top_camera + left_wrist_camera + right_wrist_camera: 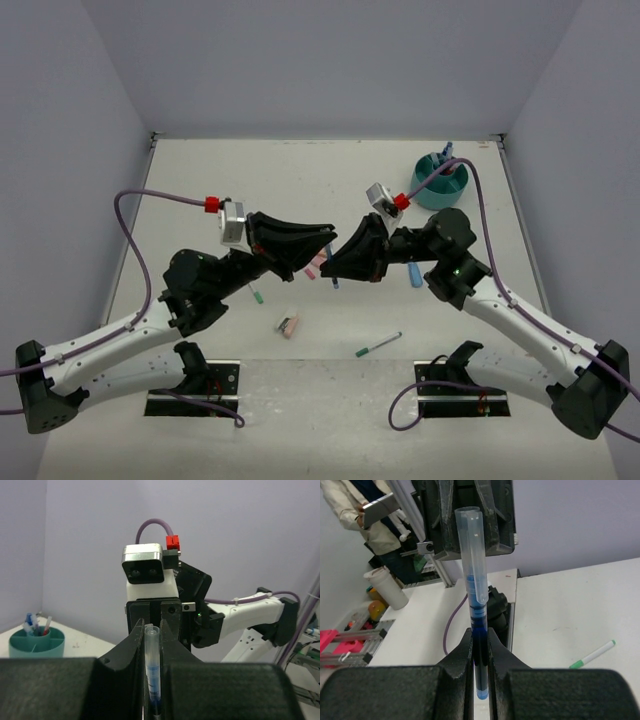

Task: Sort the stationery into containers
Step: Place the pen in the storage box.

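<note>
ctr frame | my L gripper (152, 650) & R gripper (480, 650) both clamped blue pen (471, 555) | judged handover: R had to hold firm before L let go

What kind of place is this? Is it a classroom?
Probably a robot lab, not a classroom: a left arm and a right arm are bolted to a white table boxed in by plain walls, with a person near metal frames beyond.

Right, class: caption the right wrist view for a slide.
Right fingers and left fingers grip opposite ends of a blue pen; green-tipped pen lies on table.
</note>
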`<state>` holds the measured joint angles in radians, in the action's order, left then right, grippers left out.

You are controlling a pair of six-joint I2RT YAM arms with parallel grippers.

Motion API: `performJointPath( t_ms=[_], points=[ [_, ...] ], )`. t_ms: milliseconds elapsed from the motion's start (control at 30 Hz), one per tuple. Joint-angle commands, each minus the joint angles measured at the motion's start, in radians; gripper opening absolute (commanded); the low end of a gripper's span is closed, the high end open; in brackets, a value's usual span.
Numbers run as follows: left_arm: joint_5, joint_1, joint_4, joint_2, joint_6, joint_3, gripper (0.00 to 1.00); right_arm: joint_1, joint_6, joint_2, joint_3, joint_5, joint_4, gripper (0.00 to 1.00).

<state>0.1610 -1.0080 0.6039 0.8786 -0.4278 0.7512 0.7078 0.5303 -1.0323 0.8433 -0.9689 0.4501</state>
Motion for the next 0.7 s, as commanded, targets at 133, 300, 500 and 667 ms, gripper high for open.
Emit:
performJointPath(
  t_ms=[133, 300, 500, 667],
  points=[
    [-0.475, -0.029, -0.739, 0.015, -0.012, 0.267, 0.87, -0.042, -0.111, -0.021, -0.039, 0.408, -0.022, 0.0],
    [-0.909, -0.029, -0.98, -0.034, -0.204, 0.441, 1.0, -0.154, -0.132, -0.049, -0.031, 0.776, -0.142, 0.0],
    [-0.945, -0.029, -1.149, -0.093, -0.185, 0.383, 1.0, -0.387, -0.261, -0.159, 0.003, 1.325, -0.058, 0.0],
    [-0.844, -0.029, -1.236, -0.092, -0.147, 0.335, 1.0, -0.607, -0.261, -0.392, 0.159, 1.381, -0.025, 0.0]
  ],
)
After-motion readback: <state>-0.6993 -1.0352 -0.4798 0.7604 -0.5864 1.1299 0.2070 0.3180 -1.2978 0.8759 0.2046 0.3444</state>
